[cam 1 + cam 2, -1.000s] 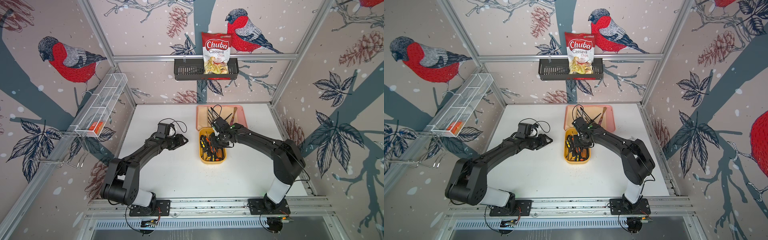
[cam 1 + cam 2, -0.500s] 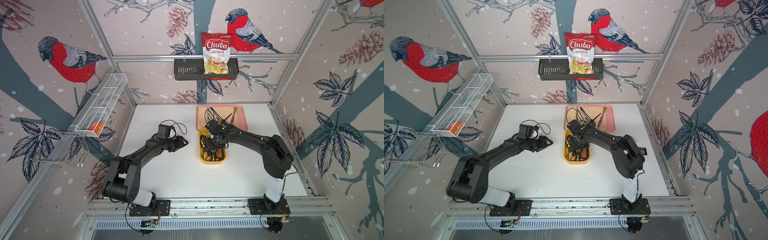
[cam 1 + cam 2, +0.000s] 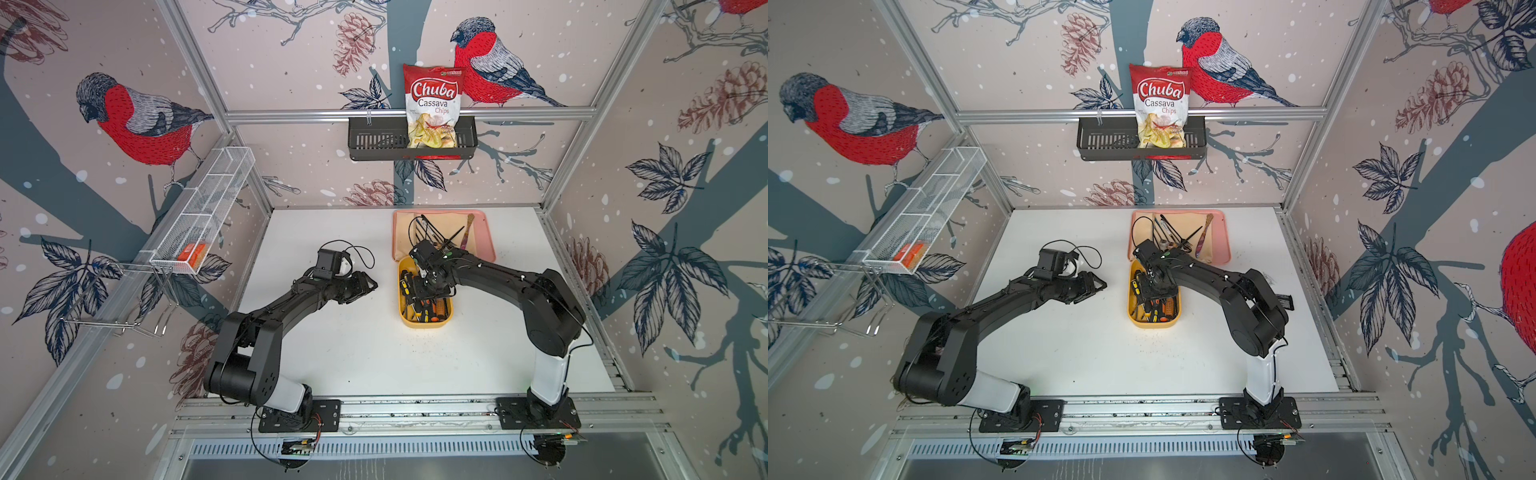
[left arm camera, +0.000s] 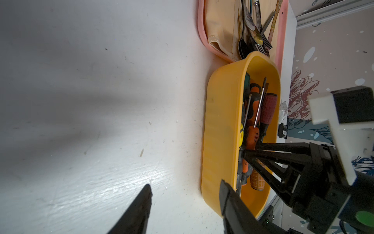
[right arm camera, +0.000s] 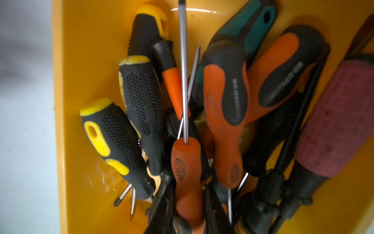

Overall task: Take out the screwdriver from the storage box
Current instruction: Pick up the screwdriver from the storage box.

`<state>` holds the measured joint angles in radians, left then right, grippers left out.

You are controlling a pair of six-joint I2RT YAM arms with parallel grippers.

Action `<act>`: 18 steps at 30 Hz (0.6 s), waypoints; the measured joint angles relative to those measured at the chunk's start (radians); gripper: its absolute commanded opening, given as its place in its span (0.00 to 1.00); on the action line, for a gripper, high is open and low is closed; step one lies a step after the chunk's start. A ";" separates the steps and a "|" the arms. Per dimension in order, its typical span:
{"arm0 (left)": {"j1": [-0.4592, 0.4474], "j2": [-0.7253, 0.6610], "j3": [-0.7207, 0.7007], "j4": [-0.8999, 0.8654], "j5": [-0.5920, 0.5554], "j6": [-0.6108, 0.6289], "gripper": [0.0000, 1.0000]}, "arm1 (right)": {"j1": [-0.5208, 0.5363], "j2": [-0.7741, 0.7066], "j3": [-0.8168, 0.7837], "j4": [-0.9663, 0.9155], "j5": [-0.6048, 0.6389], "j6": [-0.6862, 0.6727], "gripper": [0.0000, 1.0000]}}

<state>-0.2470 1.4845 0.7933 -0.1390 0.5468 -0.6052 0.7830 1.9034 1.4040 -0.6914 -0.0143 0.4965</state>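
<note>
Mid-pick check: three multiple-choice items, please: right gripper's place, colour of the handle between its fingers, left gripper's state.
1. Where is the right gripper? A folded at its base; B down in the storage box; C by the back wall.
2. Colour of the handle between its fingers? A green; B yellow; C orange.
3. The left gripper is: A open, empty; B shut on a screwdriver; C out of view.
B, its fingers sit among the screwdrivers; C, the right wrist view shows it orange; A, its jaws stand apart around nothing.
</note>
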 measured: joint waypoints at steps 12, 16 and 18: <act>-0.032 -0.006 0.016 0.000 0.002 -0.015 0.56 | -0.030 -0.138 -0.027 -0.002 0.003 0.008 0.14; -0.060 -0.006 0.043 -0.002 0.002 -0.014 0.56 | -0.071 -0.212 -0.072 -0.011 0.002 0.026 0.14; -0.072 -0.005 0.055 -0.004 0.002 -0.014 0.56 | -0.100 -0.251 -0.104 -0.016 0.003 0.026 0.14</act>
<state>-0.3187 1.4796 0.8478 -0.1429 0.5491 -0.6193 0.6830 1.6527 1.3003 -0.7071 -0.0116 0.5228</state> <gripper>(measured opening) 0.561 0.243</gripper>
